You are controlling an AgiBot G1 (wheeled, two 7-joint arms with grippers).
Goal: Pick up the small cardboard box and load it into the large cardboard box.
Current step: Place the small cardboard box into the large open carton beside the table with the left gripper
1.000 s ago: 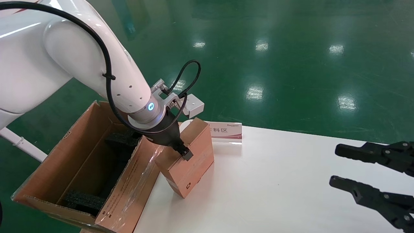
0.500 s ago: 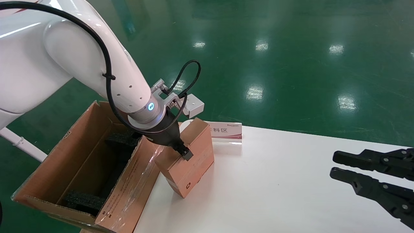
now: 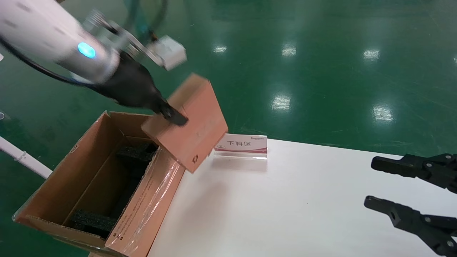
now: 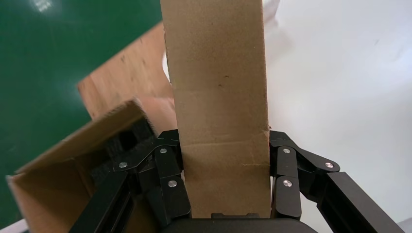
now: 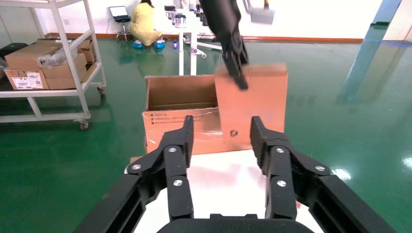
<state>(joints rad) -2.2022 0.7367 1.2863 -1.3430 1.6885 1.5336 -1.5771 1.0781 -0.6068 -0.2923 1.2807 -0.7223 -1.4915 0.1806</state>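
Left gripper (image 3: 171, 115) pinches the small box (image 3: 189, 123) — tilted, airborne at the big box's (image 3: 142, 210) 1 o'clock corner. Risk: low corner snagging the taped flap. Right gripper (image 3: 387, 185) spread, idle at 3 o'clock.

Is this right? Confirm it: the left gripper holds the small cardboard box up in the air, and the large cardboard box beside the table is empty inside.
Not quite. The left gripper does hold the small cardboard box in the air, but the large cardboard box is not empty: the head view shows black foam blocks inside it.
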